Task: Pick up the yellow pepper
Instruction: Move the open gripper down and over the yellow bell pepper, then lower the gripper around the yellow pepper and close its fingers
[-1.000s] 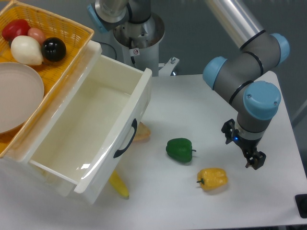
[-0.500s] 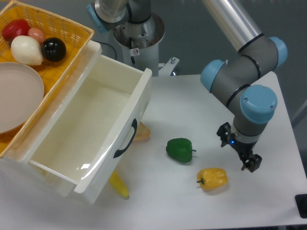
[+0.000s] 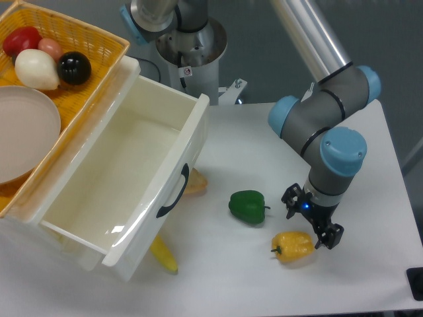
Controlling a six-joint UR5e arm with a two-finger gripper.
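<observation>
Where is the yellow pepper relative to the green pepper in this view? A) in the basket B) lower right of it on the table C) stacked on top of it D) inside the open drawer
B: the yellow pepper lies on the white table to the lower right of the green pepper, apart from it, just below the hand.

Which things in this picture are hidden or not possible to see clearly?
- Gripper: jaws too small and dark; whether open or shut is unclear.
- Yellow banana-like object: upper part hidden under the drawer.
- Pale orange item: mostly behind the drawer front.
- Dark object: cut off by the right edge.
</observation>
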